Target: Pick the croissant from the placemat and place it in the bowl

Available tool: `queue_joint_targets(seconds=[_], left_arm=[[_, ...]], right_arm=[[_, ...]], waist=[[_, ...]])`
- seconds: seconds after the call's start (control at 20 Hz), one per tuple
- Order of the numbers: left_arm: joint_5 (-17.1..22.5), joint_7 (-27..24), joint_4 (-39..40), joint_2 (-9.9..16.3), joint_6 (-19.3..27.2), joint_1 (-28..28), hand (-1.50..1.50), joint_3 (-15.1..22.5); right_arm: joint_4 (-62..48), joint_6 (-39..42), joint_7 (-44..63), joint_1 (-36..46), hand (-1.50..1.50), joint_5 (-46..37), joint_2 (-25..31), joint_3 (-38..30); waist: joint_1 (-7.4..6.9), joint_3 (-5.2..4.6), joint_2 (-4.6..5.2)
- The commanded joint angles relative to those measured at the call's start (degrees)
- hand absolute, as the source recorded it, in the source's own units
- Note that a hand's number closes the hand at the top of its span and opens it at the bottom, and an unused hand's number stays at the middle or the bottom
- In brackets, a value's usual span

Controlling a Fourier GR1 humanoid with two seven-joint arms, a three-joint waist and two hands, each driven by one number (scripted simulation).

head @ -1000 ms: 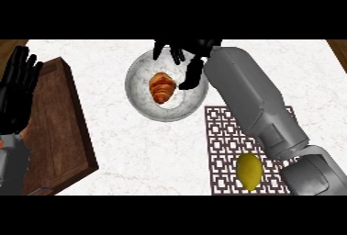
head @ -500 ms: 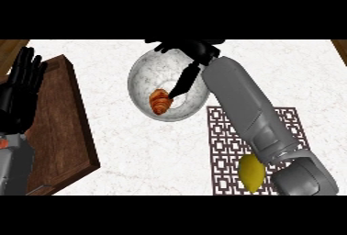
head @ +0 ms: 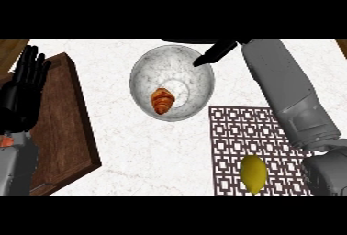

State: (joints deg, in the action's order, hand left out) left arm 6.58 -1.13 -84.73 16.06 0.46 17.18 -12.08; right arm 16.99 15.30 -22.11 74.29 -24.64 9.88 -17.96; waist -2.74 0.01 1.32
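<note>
Lifted clear of the bowl point(head: 173, 85) since 0.5 s ago: right robot hand point(head: 215, 51), now at the bowl's upper right rim near the view's top edge, only dark straight fingers showing, apart and clamped on nothing. Croissant point(head: 161, 100) left behind, lying inside the bowl toward its lower left part, free of any finger. Bowl pale and marbled, resting on the white desk point(head: 136, 170), its lower right edge touching or just over the corner of the placemat point(head: 230, 137) (cannot tell which). Placemat dark with a lattice pattern, spread at the lower right, partly covered by the grey right forearm point(head: 291, 96) slanting down from the view's top to its lower right corner. Yellow lemon point(head: 253, 173) on the placemat near its lower edge, well apart from the bowl. Dark wooden board point(head: 64, 133) along the left side of the desk, angled, nothing on its visible part except what the left arm hides. Left robot hand point(head: 24, 89) at the left edge over the board, fingers straight, up and spread, holding nothing, resting much as in both earlier frames. Grey left forearm point(head: 15, 167) below it at the lower left corner, with a small orange mark near the wrist.
</note>
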Motion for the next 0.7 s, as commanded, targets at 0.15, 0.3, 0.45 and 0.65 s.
queue_joint_targets(seconds=[0.15, 0.3, 0.45, 0.65], left_arm=[[-0.71, -0.23, 0.33, -1.68, 0.66, 1.29, 0.00, 1.56], [-0.21, -0.57, -0.33, 0.05, -0.91, 1.01, 0.00, 0.89], [0.54, 0.03, -1.24, -1.05, -0.81, 0.37, 0.00, 1.19], [0.32, 2.17, -2.31, -0.76, -0.89, 2.44, 0.00, 2.24]], right_arm=[[-4.67, 5.71, -2.70, -0.90, -1.50, 4.02, 10.06, -5.42], [-5.81, 8.04, -3.15, -0.88, -1.50, 5.47, 14.64, -7.43], [-6.42, 10.89, -6.94, -4.43, -1.50, 5.02, 18.04, -7.26], [-7.30, 14.59, -9.29, -5.61, -1.50, 4.72, 20.07, -7.08]], waist=[[-0.90, 0.07, 0.66], [-2.54, 0.14, 1.41], [-2.87, 0.22, 1.59], [-3.73, 0.33, 1.91]])
